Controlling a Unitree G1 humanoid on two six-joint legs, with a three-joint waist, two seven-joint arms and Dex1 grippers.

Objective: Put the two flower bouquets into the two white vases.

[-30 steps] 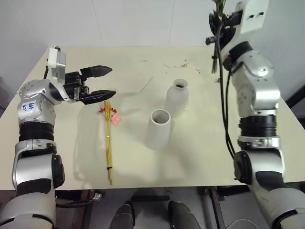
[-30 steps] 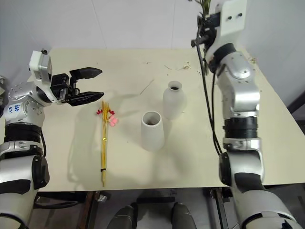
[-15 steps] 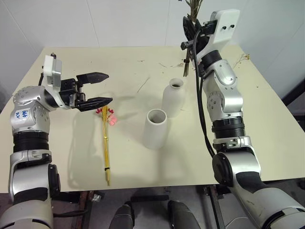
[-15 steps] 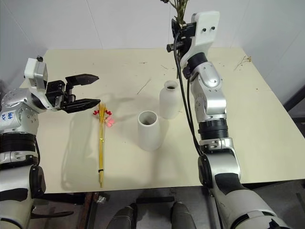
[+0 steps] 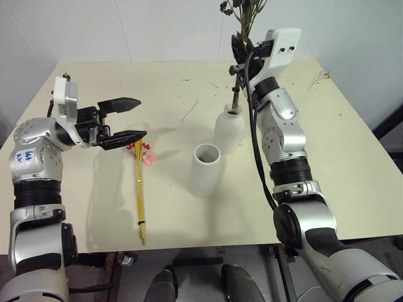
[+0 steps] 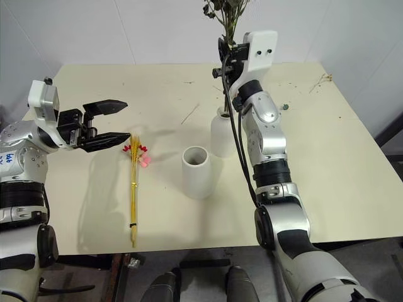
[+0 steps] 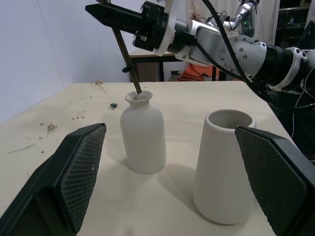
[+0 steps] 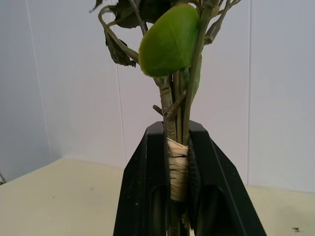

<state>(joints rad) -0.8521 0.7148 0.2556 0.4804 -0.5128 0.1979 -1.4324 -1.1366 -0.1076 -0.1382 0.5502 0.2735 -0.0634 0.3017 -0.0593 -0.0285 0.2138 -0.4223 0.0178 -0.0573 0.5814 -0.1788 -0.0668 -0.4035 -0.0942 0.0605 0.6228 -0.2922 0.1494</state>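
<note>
Your left gripper [image 5: 133, 117] waits with fingers wide open, the wheat bundle [image 5: 141, 189] lying flat on the worktop [image 5: 352, 163] just below its tips, ready for your next pick. Between those fingers you see the cone vase [image 7: 224, 164] near and the round vase [image 7: 143, 132] behind. Your right gripper [image 8: 178, 162] clamps the bushy bouquet [image 6: 225, 16] upright at its taped stems, directly above the round vase, so the stem end enters the narrow neck.

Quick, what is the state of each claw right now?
Left claw: open, holding nothing, above the table.
Right claw: closed on the bushy bouquet, its stem tip at the rounded vase mouth.
</note>
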